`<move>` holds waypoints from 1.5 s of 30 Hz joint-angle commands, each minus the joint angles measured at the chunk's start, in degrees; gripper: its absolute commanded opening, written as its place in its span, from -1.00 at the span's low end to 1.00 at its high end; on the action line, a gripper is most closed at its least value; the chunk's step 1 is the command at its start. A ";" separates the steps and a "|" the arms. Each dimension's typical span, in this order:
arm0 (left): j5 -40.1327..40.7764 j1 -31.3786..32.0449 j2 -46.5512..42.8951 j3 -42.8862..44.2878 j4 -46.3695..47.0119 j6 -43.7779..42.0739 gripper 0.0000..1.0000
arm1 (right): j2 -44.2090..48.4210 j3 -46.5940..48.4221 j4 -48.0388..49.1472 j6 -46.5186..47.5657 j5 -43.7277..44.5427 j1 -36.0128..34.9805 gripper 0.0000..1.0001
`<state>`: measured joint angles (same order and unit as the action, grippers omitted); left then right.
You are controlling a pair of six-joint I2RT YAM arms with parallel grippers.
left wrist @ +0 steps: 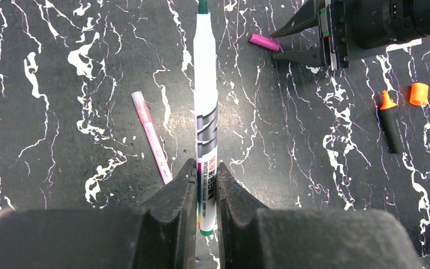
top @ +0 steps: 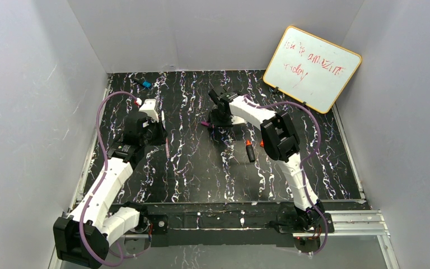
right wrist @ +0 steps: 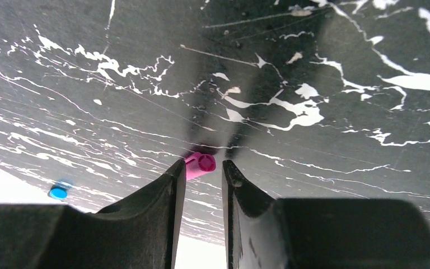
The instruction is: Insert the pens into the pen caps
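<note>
Only the pen at the back left is in its cap yet, as far as I can see, so the task looks near its beginning. The left end effector (left wrist: 206, 171) is closed on the white pen (left wrist: 206, 112), gripping it near its back end, so that the dark green tip points away, roughly toward the magenta cap (left wrist: 264, 42). The right end effector (right wrist: 202, 163) is low over the bench (top: 201, 179) with its jaws a little apart. The cap lies just at their tips, close to one finger, and I judge it is not gripped yet.

The pink-purple pen (left wrist: 152, 137) lies flat on the bench, just beside the white pen. Its far end is paler, and I cannot tell if that is a cap. The black marker (left wrist: 391, 126) lies uncapped, its orange tip bare, with the orange cap (left wrist: 419, 93) near it but apart.

What remains, in my judgement: grasp the magenta cap, join it with a pen, then do the other pens.
</note>
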<state>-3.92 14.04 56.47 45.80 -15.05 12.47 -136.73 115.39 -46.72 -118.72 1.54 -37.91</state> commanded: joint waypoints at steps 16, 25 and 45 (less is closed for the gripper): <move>0.20 0.20 -0.04 1.13 -1.04 -0.60 -1.00 | -3.39 1.64 1.46 -7.61 -5.82 0.30 -0.40; 0.97 0.19 -0.29 1.22 -1.33 -0.77 -1.00 | -3.25 -2.64 5.83 -7.55 -9.86 0.51 -0.74; -20.73 0.24 1.54 -1.59 7.19 -0.32 -1.00 | 25.51 -11.40 34.78 63.44 -6.91 0.72 -0.97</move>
<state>-13.43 14.06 57.28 45.32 -12.03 12.21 -119.57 102.87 -22.65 -82.11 1.78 -36.60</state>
